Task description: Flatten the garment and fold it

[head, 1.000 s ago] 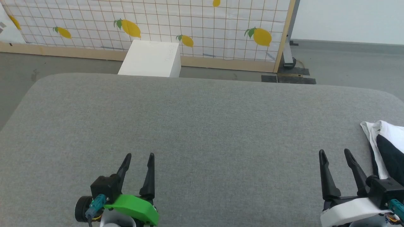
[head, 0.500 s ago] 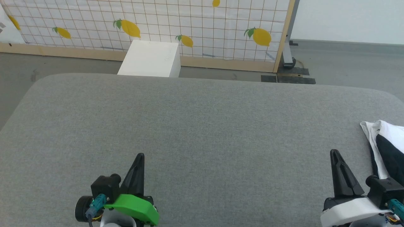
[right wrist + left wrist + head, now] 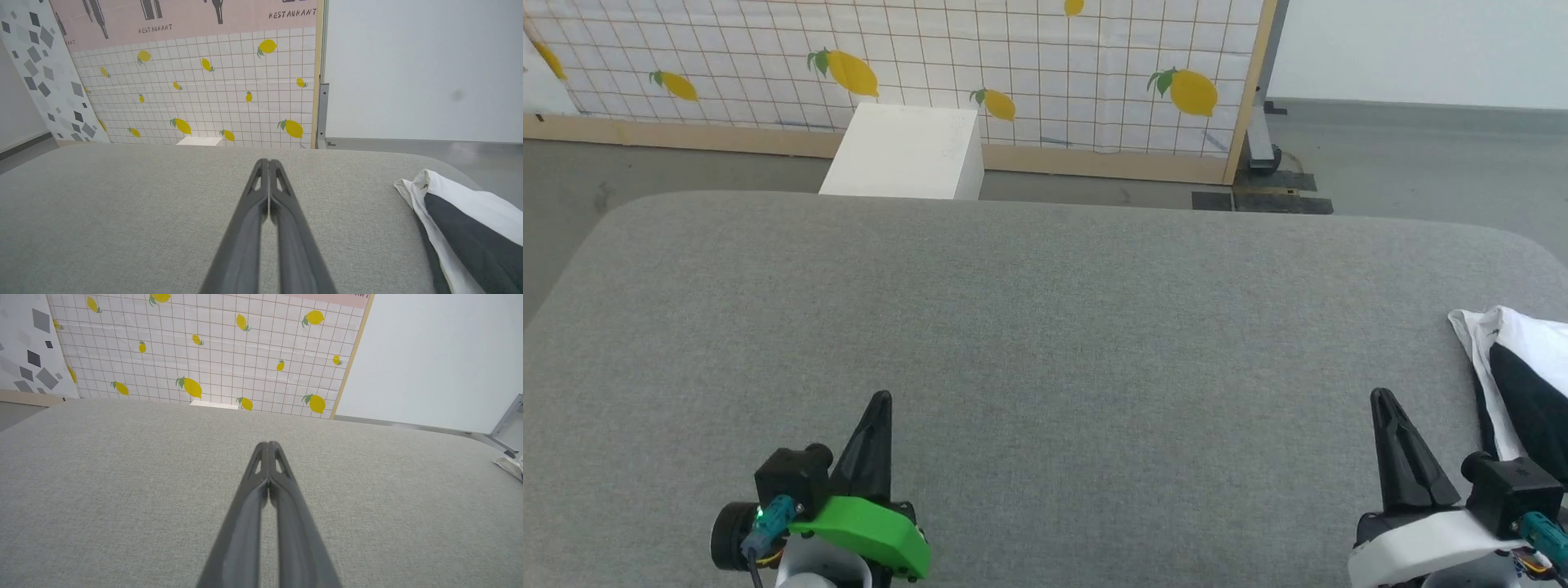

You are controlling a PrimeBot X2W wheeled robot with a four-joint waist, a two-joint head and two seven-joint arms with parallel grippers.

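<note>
Left gripper (image 3: 880, 398) low at left over grey bench (image 3: 1045, 310), fingers pressed together, nothing between them. White box (image 3: 903, 151) beyond bench far edge, in front of lemon-print grid panel (image 3: 1054, 73). In right wrist view, pink band (image 3: 229, 20) above lemons reads "RESTAURANT" twice (dark bottle shapes above lettering). Right gripper (image 3: 1380, 394) low at right, fingers likewise pressed together, empty. Garment (image 3: 1527, 335) bunched at bench right edge, just beside right gripper, not touching: white cloth with black part showing.
</note>
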